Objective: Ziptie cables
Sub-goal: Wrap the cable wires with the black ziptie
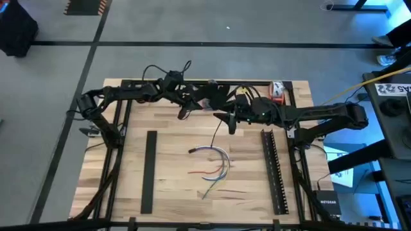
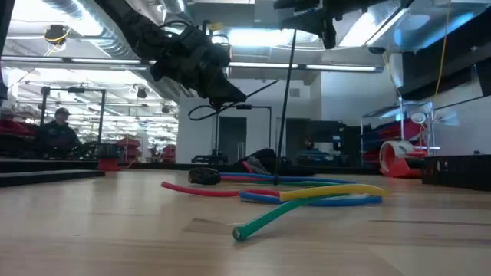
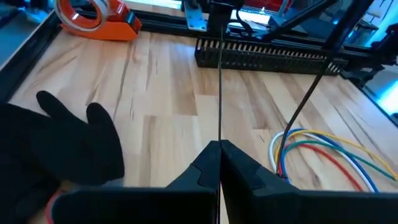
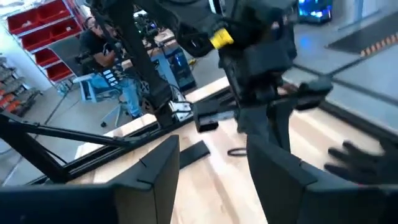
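- Cables lie loose near mid-table, in a curved bundle running roughly from the back edge toward the front edge; colours hard to separate from above.
- Left tool raised over the back of the table, clenched on a thin dark strip; strip's far end cut off.
- Right tool raised nearby, released, jaws apart.
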Motion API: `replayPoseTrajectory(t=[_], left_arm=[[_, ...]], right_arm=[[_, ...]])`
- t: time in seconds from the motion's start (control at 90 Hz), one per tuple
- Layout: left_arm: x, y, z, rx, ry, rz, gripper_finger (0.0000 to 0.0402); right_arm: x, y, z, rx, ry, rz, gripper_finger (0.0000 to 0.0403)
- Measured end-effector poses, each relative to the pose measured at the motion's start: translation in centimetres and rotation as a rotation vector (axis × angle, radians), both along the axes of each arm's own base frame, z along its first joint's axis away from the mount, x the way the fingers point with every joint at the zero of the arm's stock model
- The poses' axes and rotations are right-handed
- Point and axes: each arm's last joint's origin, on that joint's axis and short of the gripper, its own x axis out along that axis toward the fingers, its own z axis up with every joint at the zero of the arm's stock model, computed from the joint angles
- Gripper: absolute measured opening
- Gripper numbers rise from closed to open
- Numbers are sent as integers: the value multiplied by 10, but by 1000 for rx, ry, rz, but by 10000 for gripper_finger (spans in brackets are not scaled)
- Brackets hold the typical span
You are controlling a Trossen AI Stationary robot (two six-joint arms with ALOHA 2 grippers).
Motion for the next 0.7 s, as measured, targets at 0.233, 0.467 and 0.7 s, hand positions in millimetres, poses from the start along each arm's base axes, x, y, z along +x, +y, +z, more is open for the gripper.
replayPoseTrajectory(t=[0.233, 0.467, 0.7], left_arm=[[0, 0, 0, 1, -2, -1, 0], [0, -1, 0, 1, -2, -1, 0], [0, -1, 1, 4, -3, -3, 0]], right_arm=[[1, 0, 0, -69, 25, 13, 179], [10, 0, -12, -89, 82, 24, 179], [11, 0, -13, -69, 78, 27, 179]])
